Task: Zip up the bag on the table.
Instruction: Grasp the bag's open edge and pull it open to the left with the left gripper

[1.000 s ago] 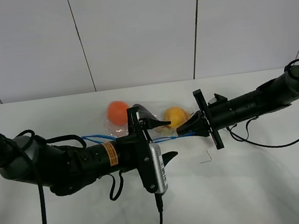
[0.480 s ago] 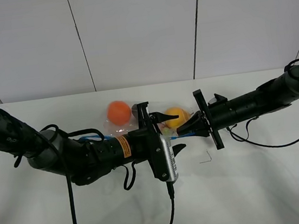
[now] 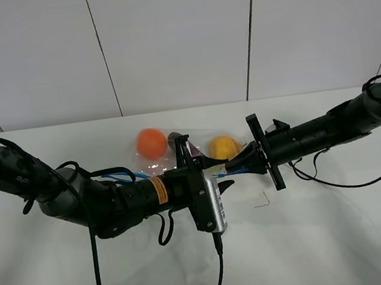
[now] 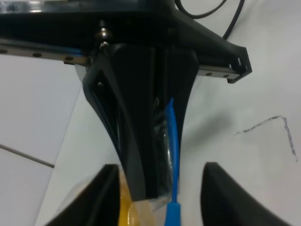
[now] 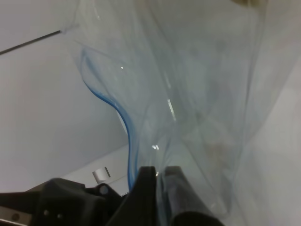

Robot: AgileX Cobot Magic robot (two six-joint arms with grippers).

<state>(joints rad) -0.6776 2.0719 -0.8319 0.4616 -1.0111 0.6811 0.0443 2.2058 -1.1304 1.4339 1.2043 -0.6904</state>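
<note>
The clear bag (image 3: 190, 148) lies on the white table (image 3: 327, 237) with orange (image 3: 151, 142), purple (image 3: 175, 139) and yellow (image 3: 222, 146) produce inside. Its blue zip strip (image 3: 122, 176) runs along the near edge. My right gripper (image 3: 230, 169) is shut on the strip's right end; in the right wrist view its fingers (image 5: 146, 181) pinch the plastic and the blue strip (image 5: 123, 122). My left gripper (image 3: 218, 172) is open, just left of the right one. In the left wrist view its fingers (image 4: 109, 195) stand on either side of the strip (image 4: 171, 141).
A thin pen mark (image 3: 262, 202) is on the table in front of the grippers. Black cables trail from both arms onto the table, such as the one at the right (image 3: 334, 182). A white panelled wall (image 3: 178, 40) stands behind the table.
My left gripper has slid right along the zip strip, close up to the right gripper, and its fingers stand a little closer together. The right gripper has not moved.
</note>
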